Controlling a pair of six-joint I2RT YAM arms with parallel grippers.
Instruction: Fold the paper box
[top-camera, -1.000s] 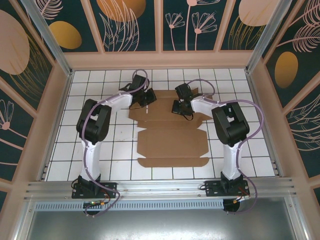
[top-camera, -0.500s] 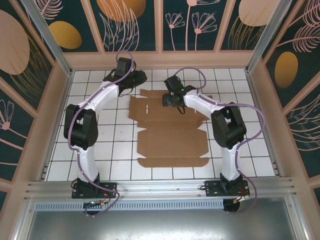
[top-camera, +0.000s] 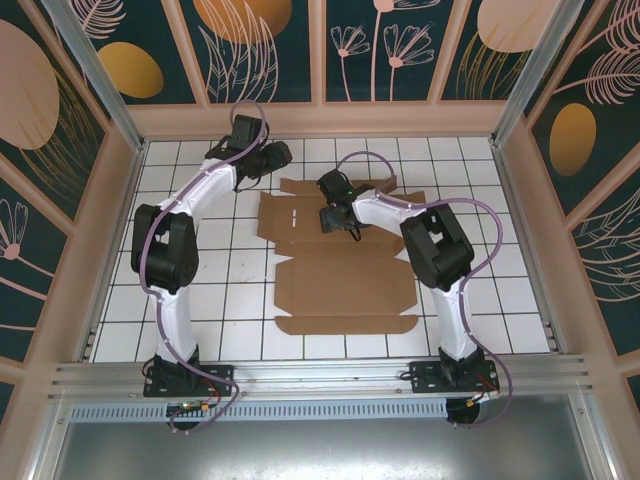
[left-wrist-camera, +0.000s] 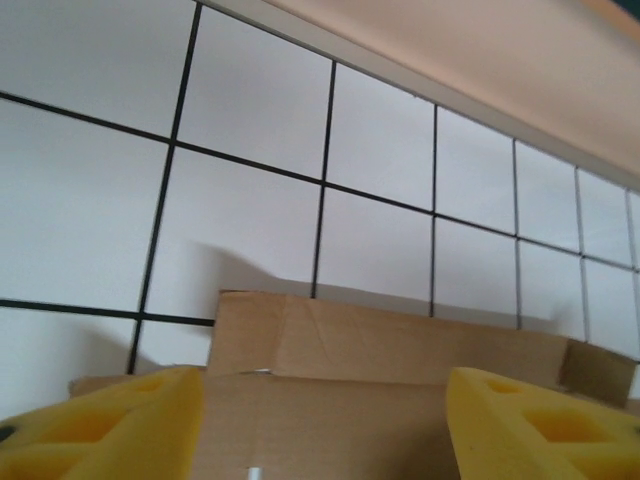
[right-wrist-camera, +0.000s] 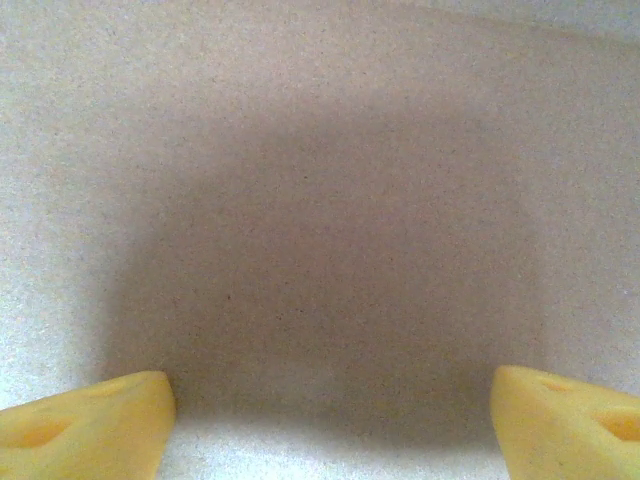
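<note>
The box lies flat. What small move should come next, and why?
Probably ease the left gripper forward onto the far flap and close: its jaws stand open with that flap just ahead, and the paper box lies unfolded. The right gripper, open too, sits close over the box.

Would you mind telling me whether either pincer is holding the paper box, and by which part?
Nothing is held. The left pincer and the right pincer are both open, fingers spread wide, gripping no part of the paper box.

Left hand (left-wrist-camera: 320, 425), right hand (right-wrist-camera: 328, 420) newly open
</note>
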